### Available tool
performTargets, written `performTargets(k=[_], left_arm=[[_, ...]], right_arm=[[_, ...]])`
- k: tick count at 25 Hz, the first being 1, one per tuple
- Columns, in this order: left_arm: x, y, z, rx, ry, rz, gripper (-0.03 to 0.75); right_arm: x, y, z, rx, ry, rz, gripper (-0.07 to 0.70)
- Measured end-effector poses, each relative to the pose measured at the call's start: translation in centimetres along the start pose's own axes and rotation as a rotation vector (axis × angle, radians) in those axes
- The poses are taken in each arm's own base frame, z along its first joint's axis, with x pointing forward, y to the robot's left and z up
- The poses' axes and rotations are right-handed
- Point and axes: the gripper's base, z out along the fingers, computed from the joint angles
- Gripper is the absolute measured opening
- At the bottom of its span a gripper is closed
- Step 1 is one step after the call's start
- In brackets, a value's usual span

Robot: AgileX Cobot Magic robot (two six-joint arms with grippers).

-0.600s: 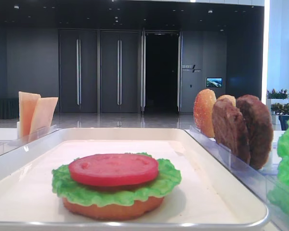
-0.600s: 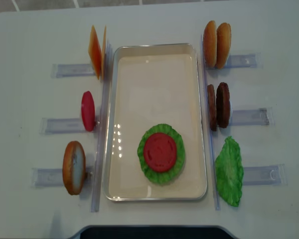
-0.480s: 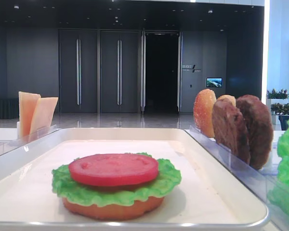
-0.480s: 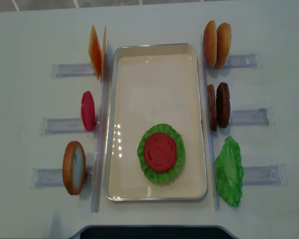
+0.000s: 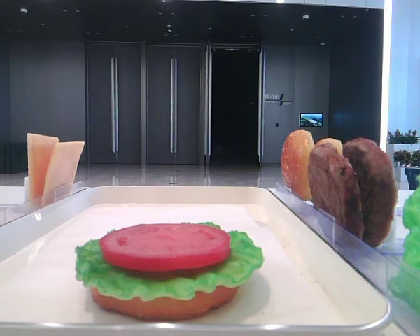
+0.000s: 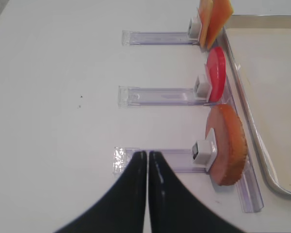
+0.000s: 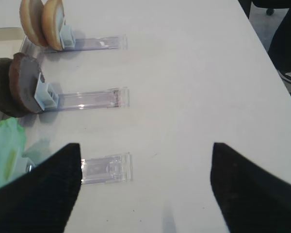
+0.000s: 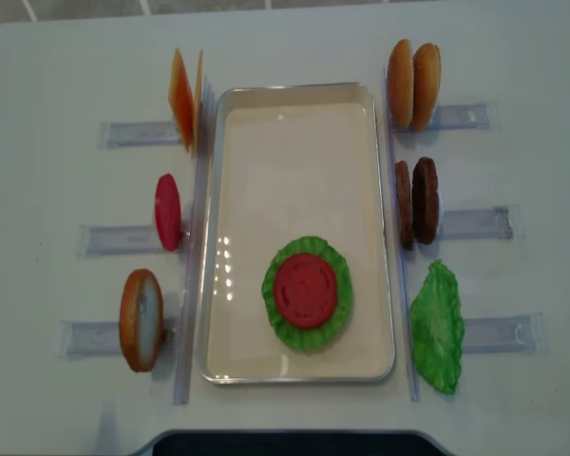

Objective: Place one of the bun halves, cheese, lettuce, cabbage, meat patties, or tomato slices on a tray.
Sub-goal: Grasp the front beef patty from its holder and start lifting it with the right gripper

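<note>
With bun, lettuce and tomato stacked on the tray (image 8: 294,104), the right gripper (image 7: 143,184) stands with jaws wide and empty, the meat patties (image 7: 17,85) ahead-left of them awaiting pickup; the left gripper (image 6: 148,160) is closed, empty.

no legible text, labels or numbers anywhere

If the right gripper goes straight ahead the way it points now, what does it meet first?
The way looks free: the right gripper, open, points over bare table. The meat patties stand left of that line, though depth is unclear.
</note>
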Motion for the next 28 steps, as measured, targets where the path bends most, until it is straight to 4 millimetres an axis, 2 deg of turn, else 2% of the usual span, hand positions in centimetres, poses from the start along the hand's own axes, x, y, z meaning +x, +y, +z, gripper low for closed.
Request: performTargets(k=[28], left_arm=[[0.0, 0.0, 0.0, 0.0, 0.0, 0.0, 0.0]], right_arm=[[0.0, -0.02, 0.0, 0.002, 0.0, 0.0, 0.548]])
